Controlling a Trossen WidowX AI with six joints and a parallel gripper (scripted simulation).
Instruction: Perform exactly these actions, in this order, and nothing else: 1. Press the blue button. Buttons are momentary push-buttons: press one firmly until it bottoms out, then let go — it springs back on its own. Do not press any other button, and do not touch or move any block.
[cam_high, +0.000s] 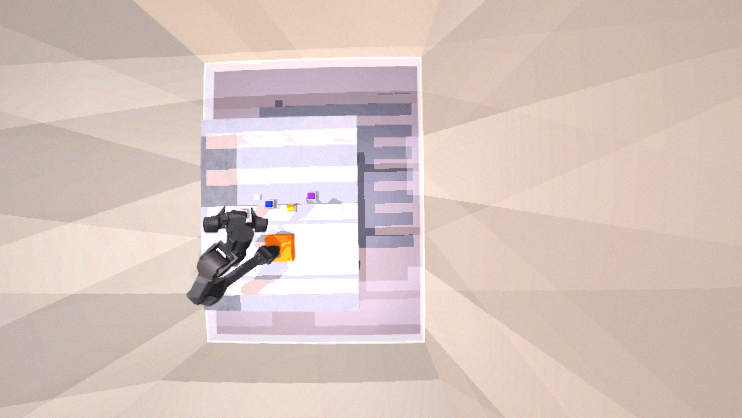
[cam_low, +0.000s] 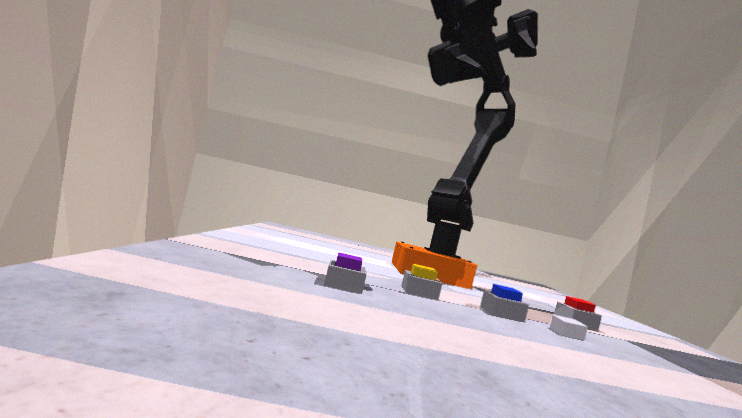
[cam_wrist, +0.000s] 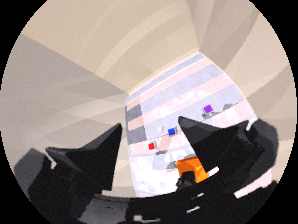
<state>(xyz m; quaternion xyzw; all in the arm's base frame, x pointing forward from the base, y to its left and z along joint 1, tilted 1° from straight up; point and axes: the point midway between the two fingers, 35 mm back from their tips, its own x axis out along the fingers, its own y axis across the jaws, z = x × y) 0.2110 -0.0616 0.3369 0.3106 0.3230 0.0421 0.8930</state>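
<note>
The black parallel-jaw gripper (cam_high: 239, 213) hung raised with its jaws wide and apparently empty. The small blue square button (cam_high: 268, 204) on its grey base sat just beyond, between the red button (cam_low: 579, 303) and the yellow button (cam_high: 290, 207). Pressing well meant descending squarely, clear of the white block (cam_high: 280, 246).

We see a striped grey, pink and white table (cam_low: 207, 332) standing on a pale floor (cam_high: 571, 207), with beige, angular-shaded walls (cam_low: 311, 103) behind.
</note>
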